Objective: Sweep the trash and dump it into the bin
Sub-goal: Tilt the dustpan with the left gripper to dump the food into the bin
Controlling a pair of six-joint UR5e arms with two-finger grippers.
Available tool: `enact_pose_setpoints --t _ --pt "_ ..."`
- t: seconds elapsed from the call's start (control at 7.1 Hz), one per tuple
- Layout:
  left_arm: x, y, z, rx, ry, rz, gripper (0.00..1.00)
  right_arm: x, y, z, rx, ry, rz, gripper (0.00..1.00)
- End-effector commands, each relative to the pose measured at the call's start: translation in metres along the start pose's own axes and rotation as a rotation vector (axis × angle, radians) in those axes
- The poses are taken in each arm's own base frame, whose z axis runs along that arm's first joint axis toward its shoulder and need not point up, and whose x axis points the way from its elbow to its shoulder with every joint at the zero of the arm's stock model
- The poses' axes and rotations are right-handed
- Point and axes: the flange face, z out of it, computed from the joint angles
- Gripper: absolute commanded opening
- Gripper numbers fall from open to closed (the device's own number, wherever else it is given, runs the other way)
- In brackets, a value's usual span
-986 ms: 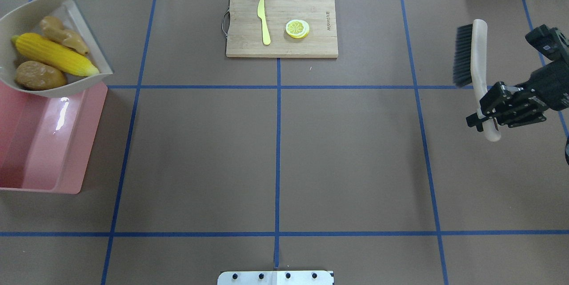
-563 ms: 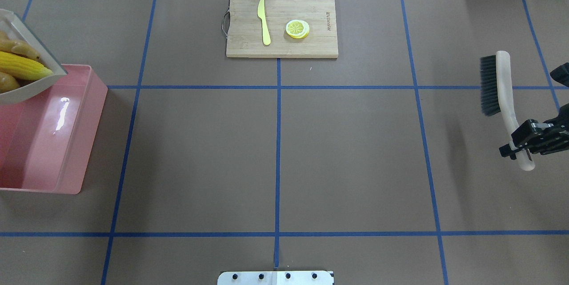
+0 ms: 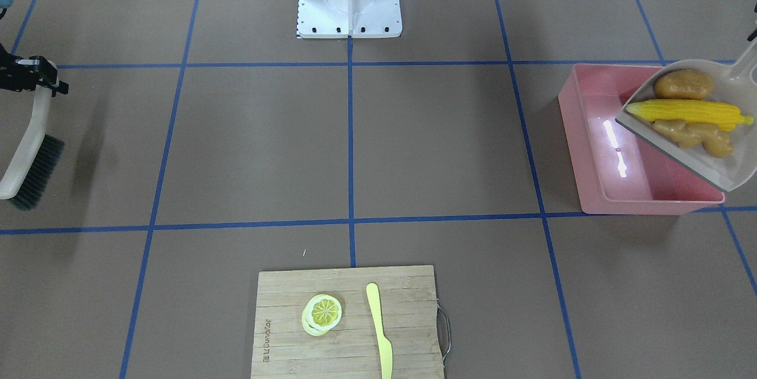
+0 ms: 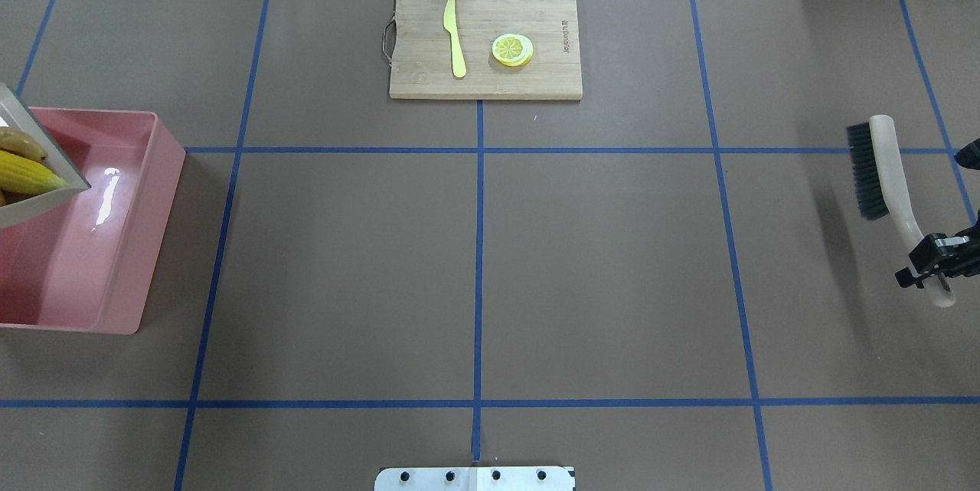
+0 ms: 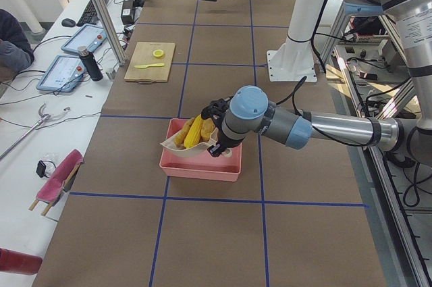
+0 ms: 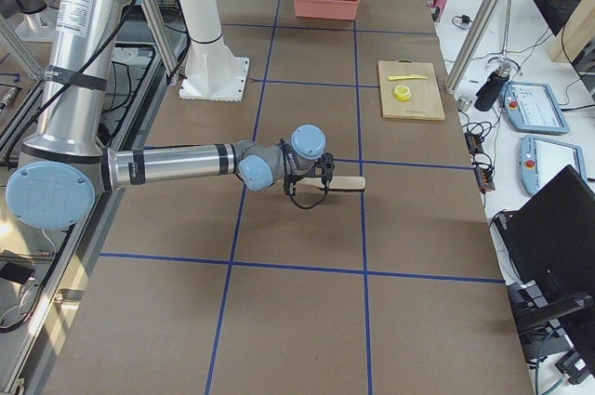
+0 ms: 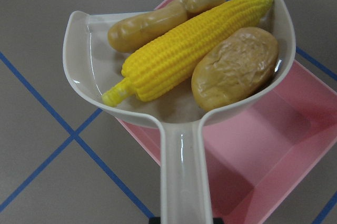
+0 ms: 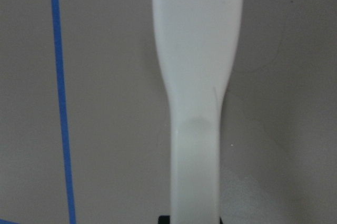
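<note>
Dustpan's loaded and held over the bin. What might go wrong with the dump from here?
1. In the left wrist view one side of the dustpan hangs past the rim of the pink bin, over the table; the ginger root on that side may land outside when tipped.
2. The corn cob and potato lie loose side by side; sliding out together, one could strike the bin's wall and bounce out.

Brown table (image 4: 612,284) gridded with blue tape (image 4: 478,246); white side bench (image 5: 23,172) holds tablets (image 5: 62,73).
</note>
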Motion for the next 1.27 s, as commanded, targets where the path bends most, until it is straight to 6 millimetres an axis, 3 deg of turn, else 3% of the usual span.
enact_pose_setpoints --t 0.0,0.42,0.7,1.13 --pt "0.008 0.009 -0.008 -0.130 0.014 0.063 0.00 -0.001 0.004 0.017 -0.066 0.017 0.002 0.00" --pt "0.003 0.011 -0.018 -0.291 0.007 0.093 0.00 0.017 0.008 0.026 -0.128 0.053 -0.006 0.00" --pt "0.002 -0.001 -0.023 -0.292 0.001 0.110 0.00 0.028 0.007 0.028 -0.152 0.097 -0.011 0.00" --pt "0.013 -0.030 -0.068 -0.168 -0.065 0.192 0.00 0.032 0.007 0.035 -0.163 0.147 -0.010 0.00"
